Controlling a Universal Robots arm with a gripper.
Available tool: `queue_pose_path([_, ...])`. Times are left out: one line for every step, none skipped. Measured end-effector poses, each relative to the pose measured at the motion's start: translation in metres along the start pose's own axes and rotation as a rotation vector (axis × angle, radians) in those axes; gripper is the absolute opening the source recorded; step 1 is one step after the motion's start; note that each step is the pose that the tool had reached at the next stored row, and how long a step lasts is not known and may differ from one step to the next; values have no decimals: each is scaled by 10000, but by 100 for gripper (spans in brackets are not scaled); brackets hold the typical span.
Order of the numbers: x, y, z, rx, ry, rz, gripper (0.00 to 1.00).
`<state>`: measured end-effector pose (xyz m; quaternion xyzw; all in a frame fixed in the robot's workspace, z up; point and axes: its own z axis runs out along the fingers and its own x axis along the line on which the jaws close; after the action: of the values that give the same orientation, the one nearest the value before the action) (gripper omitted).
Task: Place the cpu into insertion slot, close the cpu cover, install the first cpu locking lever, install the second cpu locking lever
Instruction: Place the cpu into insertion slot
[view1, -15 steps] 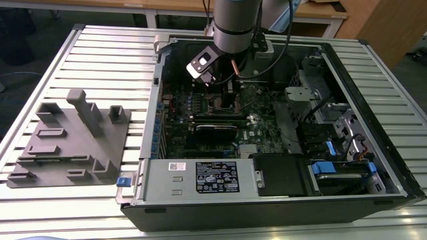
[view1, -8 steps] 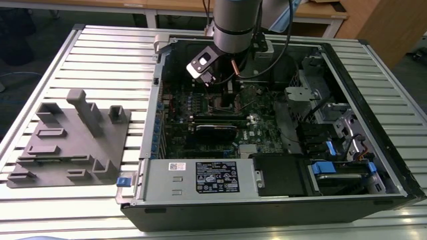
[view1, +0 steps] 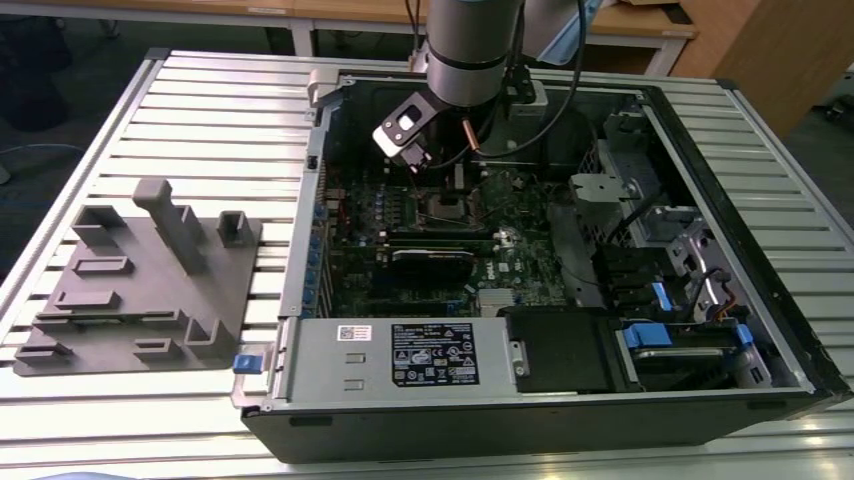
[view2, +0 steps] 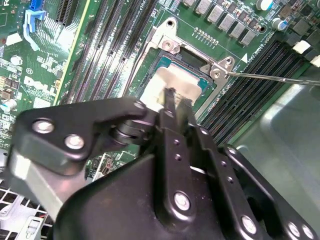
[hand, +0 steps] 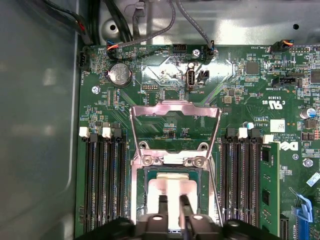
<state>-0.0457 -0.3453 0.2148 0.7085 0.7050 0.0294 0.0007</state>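
Observation:
The cpu (hand: 170, 186) lies flat in the insertion slot (hand: 141, 195), its silver top up; it also shows in the second wrist view (view2: 175, 80). The cpu cover (hand: 175, 106) is flipped back off the socket, with bare board showing through its window. A thin wire locking lever (view2: 270, 77) sticks out unlatched from the socket corner and runs along the socket's side (hand: 216, 195). My gripper (hand: 173, 201) hangs just over the chip's top, its two thin fingers (hand: 162, 205) a narrow gap apart with nothing between them. In the exterior view the gripper (view1: 424, 170) sits inside the case above the socket (view1: 447, 205).
Black memory slots (hand: 102, 185) flank the socket on both sides, and a green memory module (hand: 270, 190) stands in one. The case's grey metal wall (hand: 40, 125) runs beside the board. Cables (hand: 150, 30) hang at the board's edge. A grey fixture (view1: 134, 280) lies on the slatted table.

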Motion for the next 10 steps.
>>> queue_pose_path([0,0,0,0,0,0,17])
queue_pose_path([0,0,0,0,-1,0,11])
queue_pose_path([0,0,0,0,-2,-1,11])
queue_pose_path([0,0,0,0,-2,0,11])
queue_pose_path([0,0,0,0,-2,0,11])
queue_pose_path([0,0,0,0,-3,0,11])
queue_pose_path([0,0,0,0,-3,-1,11])
queue_pose_path([0,0,0,0,-3,-1,11])
queue_pose_path([0,0,0,0,-4,-1,11])
queue_pose_path([0,0,0,0,-4,-1,11])
